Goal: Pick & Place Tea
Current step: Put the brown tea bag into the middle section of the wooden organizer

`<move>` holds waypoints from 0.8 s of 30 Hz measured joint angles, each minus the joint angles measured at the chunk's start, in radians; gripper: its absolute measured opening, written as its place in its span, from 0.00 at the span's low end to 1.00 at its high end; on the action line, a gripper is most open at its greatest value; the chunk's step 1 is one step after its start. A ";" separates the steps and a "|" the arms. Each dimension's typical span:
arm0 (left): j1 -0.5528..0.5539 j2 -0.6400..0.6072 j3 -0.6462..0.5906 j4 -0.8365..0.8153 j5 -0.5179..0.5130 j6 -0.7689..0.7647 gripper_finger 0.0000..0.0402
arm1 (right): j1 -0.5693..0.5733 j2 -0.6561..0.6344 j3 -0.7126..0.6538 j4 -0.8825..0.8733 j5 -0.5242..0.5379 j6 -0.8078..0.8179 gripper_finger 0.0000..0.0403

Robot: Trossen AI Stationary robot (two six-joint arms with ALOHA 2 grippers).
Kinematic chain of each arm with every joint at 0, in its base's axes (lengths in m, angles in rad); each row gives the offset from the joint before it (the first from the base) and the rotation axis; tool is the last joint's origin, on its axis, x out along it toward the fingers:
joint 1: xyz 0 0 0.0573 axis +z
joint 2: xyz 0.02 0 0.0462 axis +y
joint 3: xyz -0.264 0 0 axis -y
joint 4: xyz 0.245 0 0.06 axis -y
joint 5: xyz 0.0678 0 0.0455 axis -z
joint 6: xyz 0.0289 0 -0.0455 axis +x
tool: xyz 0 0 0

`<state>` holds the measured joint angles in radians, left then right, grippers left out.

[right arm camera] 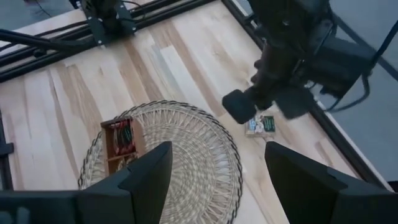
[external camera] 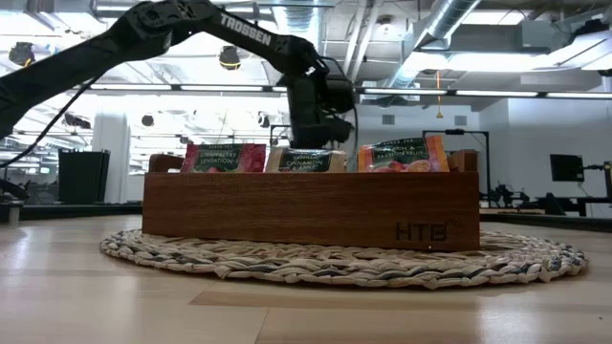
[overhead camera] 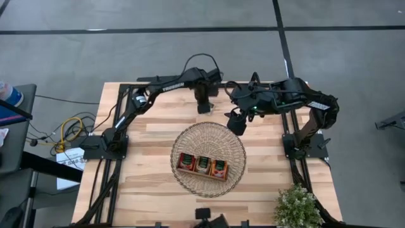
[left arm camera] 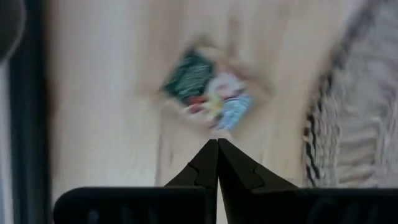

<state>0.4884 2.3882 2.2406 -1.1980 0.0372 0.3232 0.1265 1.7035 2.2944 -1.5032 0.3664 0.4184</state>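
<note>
A single tea sachet (right arm camera: 260, 125) lies flat on the bare table (overhead camera: 136, 190), just off the rim of the wicker basket (overhead camera: 235, 140) at about twelve o'clock in the overhead view. From above it is partly hidden under the left arm. In the left wrist view the sachet (left arm camera: 208, 91) sits turned like a diamond, one corner aimed at the fingertips, with the dark label patch on the half farther from the basket weave.

The left gripper (left arm camera: 217, 144) hangs directly over it, fingers pressed together into one point, nothing pinched between them. The sachet lies just ahead of that point and a little below. Because it is square there is no real long axis; what matters is the diagonal set, so the fingers would have to part and probably turn to meet two flat edges, not corners.

The right gripper (right arm camera: 217, 163) is part open and carries nothing; it waits higher up, over the basket's one o'clock edge, and looks down on the whole scene. The left one is plainly nearer.

Inside the basket, toward six o'clock, stands the wooden tray (overhead camera: 183, 168), its three compartments each showing sachets (external camera: 308, 161) upright on edge. A potted plant (overhead camera: 297, 206) stands at the table's five o'clock corner.
</note>
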 joint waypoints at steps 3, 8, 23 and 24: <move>-0.005 0.008 -0.003 0.008 0.085 0.125 0.00 | 0.000 0.001 0.000 0.000 -0.002 0.022 0.62; -0.005 0.025 0.000 0.019 0.102 0.198 0.00 | -0.006 0.002 0.000 0.016 -0.046 0.035 0.62; 0.069 0.095 0.015 -0.036 0.264 0.065 0.00 | -0.011 0.002 0.000 0.031 -0.064 0.045 0.62; 0.079 0.097 0.015 -0.043 0.264 0.053 0.00 | -0.011 0.002 0.000 0.030 -0.064 0.045 0.62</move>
<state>0.5676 2.4855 2.2555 -1.2405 0.3011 0.3766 0.1154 1.7050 2.2944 -1.4731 0.3027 0.4633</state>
